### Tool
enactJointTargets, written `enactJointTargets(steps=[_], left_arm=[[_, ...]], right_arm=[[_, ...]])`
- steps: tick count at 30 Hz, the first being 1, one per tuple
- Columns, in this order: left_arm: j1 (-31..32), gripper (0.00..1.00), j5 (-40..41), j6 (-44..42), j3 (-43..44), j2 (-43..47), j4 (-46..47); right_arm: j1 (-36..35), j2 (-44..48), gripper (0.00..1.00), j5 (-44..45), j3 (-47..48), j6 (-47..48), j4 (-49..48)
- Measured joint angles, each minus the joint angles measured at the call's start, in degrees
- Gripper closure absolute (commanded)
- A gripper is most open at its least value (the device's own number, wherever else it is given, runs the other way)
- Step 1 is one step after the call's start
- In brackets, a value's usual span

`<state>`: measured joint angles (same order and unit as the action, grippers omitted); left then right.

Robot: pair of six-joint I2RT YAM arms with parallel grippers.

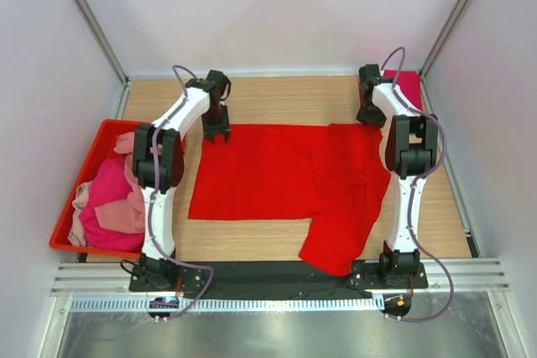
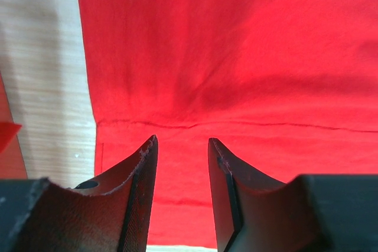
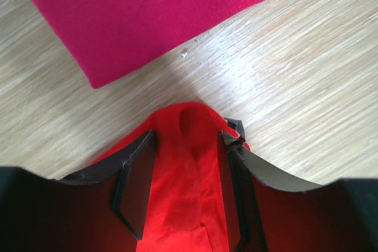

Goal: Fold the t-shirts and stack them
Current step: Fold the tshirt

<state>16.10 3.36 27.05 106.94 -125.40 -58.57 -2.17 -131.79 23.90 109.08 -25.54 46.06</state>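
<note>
A bright red t-shirt [image 1: 277, 178] lies spread flat on the wooden table, with one side hanging down to the near edge. My left gripper [image 1: 216, 132] stands at its far left corner; in the left wrist view the gripper [image 2: 182, 140] is open just above the hem of the red t-shirt [image 2: 236, 57], nothing pinched. My right gripper [image 1: 369, 115] is at the far right corner. There the gripper [image 3: 190, 131] is open, with a raised ridge of the red t-shirt [image 3: 189, 193] standing between its fingers. A folded magenta t-shirt [image 1: 409, 85] [image 3: 147, 10] lies just beyond it.
A rigid red bin [image 1: 63, 224] sits at the left table edge, holding crumpled pink and magenta t-shirts [image 1: 113, 199]. White walls close in the table on three sides. Bare wood [image 1: 285, 98] shows along the back, and a black strip [image 1: 252, 272] runs along the near edge.
</note>
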Motion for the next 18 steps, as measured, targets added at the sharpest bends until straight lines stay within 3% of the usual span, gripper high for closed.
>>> enactJointTargets(steps=[11, 18], left_arm=[[-0.6, 0.58, 0.4, -0.5, 9.0, -9.0, -0.4], [-2.0, 0.57, 0.3, -0.2, 12.7, -12.2, -1.3]], right_arm=[[-1.5, 10.3, 0.46, 0.3, -4.1, 0.3, 0.6], [-0.2, 5.1, 0.48, -1.3, -4.2, -1.4, 0.5]])
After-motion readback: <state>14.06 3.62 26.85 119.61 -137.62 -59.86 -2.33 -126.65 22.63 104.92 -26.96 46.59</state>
